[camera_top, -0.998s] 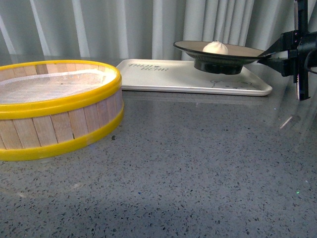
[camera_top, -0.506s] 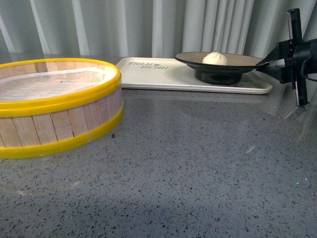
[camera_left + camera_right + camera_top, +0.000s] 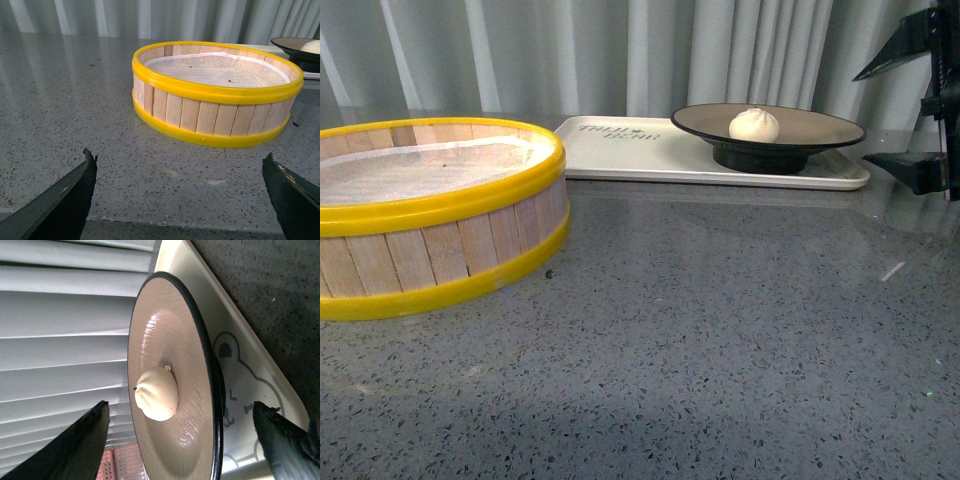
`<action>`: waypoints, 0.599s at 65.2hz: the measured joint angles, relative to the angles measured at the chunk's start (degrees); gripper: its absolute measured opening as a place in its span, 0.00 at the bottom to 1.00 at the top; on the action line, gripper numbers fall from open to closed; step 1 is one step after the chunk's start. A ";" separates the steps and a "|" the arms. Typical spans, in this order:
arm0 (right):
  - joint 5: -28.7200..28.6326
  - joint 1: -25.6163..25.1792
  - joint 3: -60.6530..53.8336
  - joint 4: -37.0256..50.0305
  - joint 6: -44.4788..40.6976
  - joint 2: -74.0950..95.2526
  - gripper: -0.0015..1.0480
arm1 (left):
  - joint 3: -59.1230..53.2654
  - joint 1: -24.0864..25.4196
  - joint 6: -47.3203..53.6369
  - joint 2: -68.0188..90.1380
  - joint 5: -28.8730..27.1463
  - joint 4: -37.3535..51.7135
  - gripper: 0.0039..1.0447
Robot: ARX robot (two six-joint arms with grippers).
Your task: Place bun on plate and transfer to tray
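Since the bun [image 3: 754, 124] sits in the middle of the plate [image 3: 820, 128] and the plate's black foot stands on the tray [image 3: 660, 158], I judge the carrying done and the step in hand to be my release and retreat.

Going left to right along the bench: the yellow-rimmed steamer basket [image 3: 430, 215] fills the left side, near the front edge, with only its white liner showing inside. My left gripper [image 3: 182, 192] hovers in front of it, jaws wide and holding nothing. Next comes the tray along the back edge, its printed lettering toward the left end and the plate on its right end. My right gripper [image 3: 912, 105] hangs at the right edge, just beside the plate's rim, jaws wide apart, one finger above rim height and one below, touching nothing that I can see.

Next I should draw that arm straight back, clear of the rim, so I don't tip the plate.

Underneath is grey speckled stone, glossy enough to mirror the tray. Pale pleated curtains close off the back.
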 joint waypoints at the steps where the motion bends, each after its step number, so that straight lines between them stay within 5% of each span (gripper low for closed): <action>1: 0.31 -0.15 -0.28 0.00 -0.15 -0.55 0.87 | 0.00 0.00 0.00 0.00 0.00 0.00 0.94; 5: 0.92 -0.59 -1.11 -0.02 -0.35 -1.92 0.94 | 0.00 0.00 0.00 0.00 0.00 0.00 0.94; 25: 6.14 -7.21 -15.87 -0.46 -6.49 -16.04 0.92 | 0.00 0.00 0.00 0.00 0.00 0.00 0.94; 39: 18.29 -19.58 -35.45 -0.92 -27.80 -38.21 0.92 | 0.00 0.00 0.00 0.02 0.00 0.00 0.94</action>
